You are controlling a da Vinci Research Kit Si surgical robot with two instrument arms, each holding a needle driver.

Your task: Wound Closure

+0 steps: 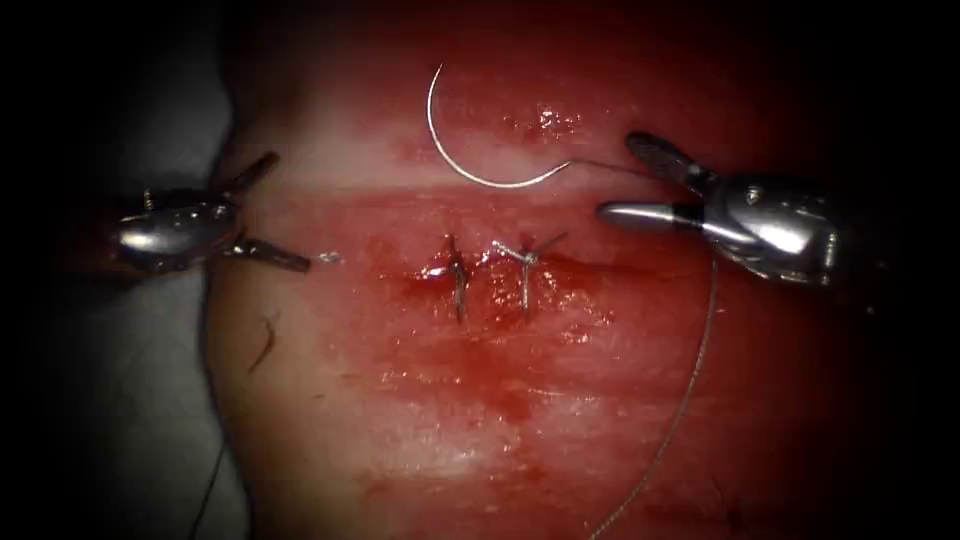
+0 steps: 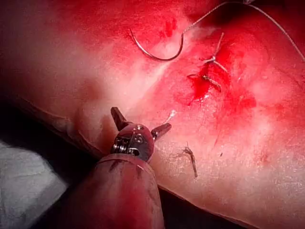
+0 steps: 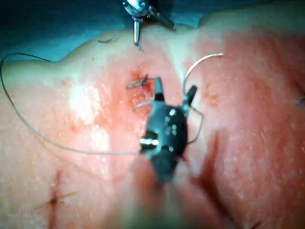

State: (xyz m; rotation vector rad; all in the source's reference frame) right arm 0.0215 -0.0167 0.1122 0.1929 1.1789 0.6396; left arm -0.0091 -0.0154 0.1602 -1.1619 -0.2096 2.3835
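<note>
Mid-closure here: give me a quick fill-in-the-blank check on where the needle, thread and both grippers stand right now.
1. The needle lies free on the tissue, held by ____ gripper.
2. The left gripper has its jaws ____ and holds nothing.
3. The right gripper, jaws spread, holds ____.
4. The thread runs from the needle's end past the ____ gripper.

Missing words: neither; open; nothing; right
</note>
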